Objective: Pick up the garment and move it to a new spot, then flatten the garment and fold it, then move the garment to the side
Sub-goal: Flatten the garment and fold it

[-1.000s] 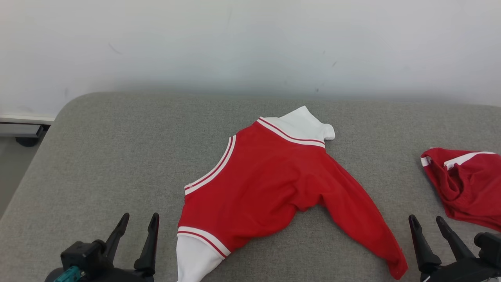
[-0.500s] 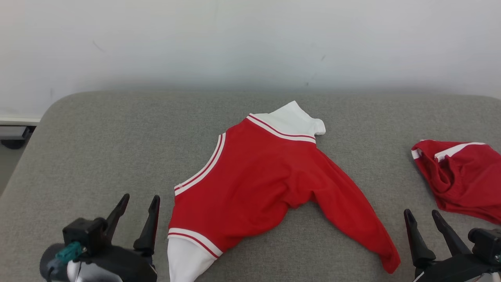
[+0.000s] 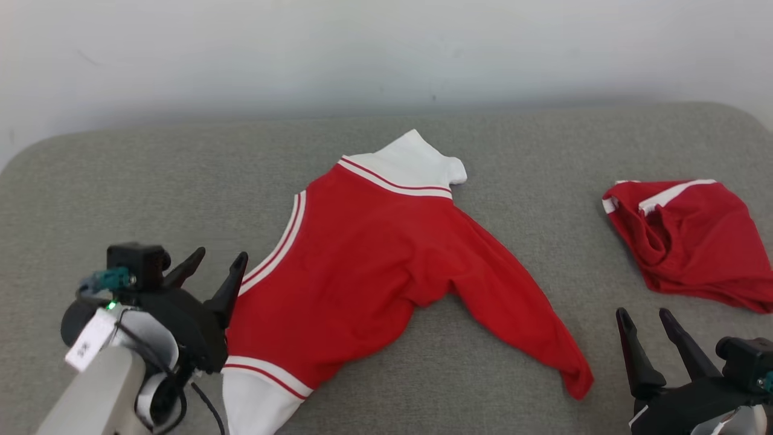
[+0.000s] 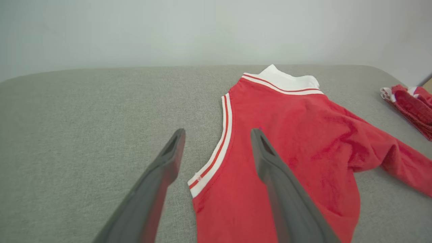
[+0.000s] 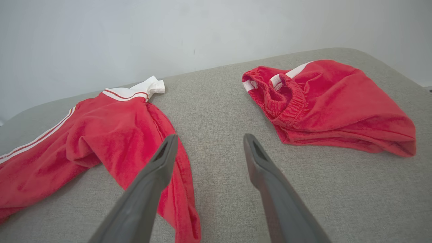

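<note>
The garment [image 3: 374, 254] lies spread on the grey pad [image 3: 121, 181], one sleeve trailing toward my right pincer [image 3: 643, 314], whose fingers are spread. My left pincer [image 3: 220, 255], also spread, sits at its striped edge, possibly touching. Red shorts [image 3: 688, 241] lie apart, rightward.

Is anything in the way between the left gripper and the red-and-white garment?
Nothing visible. The left gripper, jaws apart, is at the garment's striped edge, over the grey cushion. The second red garment lies well off to the right.

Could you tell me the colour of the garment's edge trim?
The trim is white with a red stripe, clearest in the left wrist view.
</note>
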{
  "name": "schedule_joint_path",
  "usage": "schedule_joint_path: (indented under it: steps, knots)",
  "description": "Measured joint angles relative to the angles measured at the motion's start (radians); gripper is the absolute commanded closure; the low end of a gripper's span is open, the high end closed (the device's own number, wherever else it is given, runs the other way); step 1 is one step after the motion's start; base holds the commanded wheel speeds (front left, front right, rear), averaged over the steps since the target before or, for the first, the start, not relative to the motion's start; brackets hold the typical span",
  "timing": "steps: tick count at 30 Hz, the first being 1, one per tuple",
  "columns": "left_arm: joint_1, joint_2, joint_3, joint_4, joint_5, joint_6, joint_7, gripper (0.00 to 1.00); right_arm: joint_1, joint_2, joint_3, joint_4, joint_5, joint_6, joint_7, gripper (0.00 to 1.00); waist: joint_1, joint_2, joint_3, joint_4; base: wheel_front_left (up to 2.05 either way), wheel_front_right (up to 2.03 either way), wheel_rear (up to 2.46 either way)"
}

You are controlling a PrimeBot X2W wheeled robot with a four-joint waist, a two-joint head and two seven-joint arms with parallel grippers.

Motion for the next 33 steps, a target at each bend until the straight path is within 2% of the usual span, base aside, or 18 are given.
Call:
schedule_joint_path:
  steps: [2,10,25,26,27,33]
  knots:
    - [-0.037,-0.005,-0.008,0.05,-0.007,-0.019,0.031,0.0,-0.01,0.0,0.001,-0.001,-0.001,0.0,0.001,0.0,0.0001,0.0,0.013,-0.012,0.0,0.0,0.0]
    - [-0.134,-0.019,-0.019,0.202,-0.038,-0.046,0.101,0.0,-0.044,-0.002,0.007,-0.008,-0.01,0.0,0.01,0.0,0.0001,0.0,0.067,-0.056,0.0,0.0,0.0]
    - [-0.258,-0.028,-0.086,0.397,-0.026,-0.063,0.159,0.0,-0.082,0.012,0.022,-0.011,-0.017,0.0,0.017,0.0,0.0,0.0,0.16,-0.141,0.0,0.0,0.0]
    - [-0.267,-0.03,-0.09,0.405,-0.026,-0.063,0.159,0.85,-0.082,0.013,0.022,-0.01,-0.017,0.0,0.017,0.0,0.0,0.0,0.164,-0.143,0.0,0.0,0.0]
    - [-0.276,-0.032,-0.094,0.415,-0.025,-0.063,0.159,1.0,-0.083,0.014,0.022,-0.009,-0.017,0.0,0.017,0.0,0.0,0.0001,0.166,-0.145,0.0,0.0,0.0]
    - [-0.324,-0.056,-0.127,0.446,-0.001,-0.064,0.137,1.0,-0.081,0.017,0.011,0.003,-0.017,-0.001,0.008,0.0,0.0001,0.0001,0.166,-0.133,0.0,0.0,0.0]
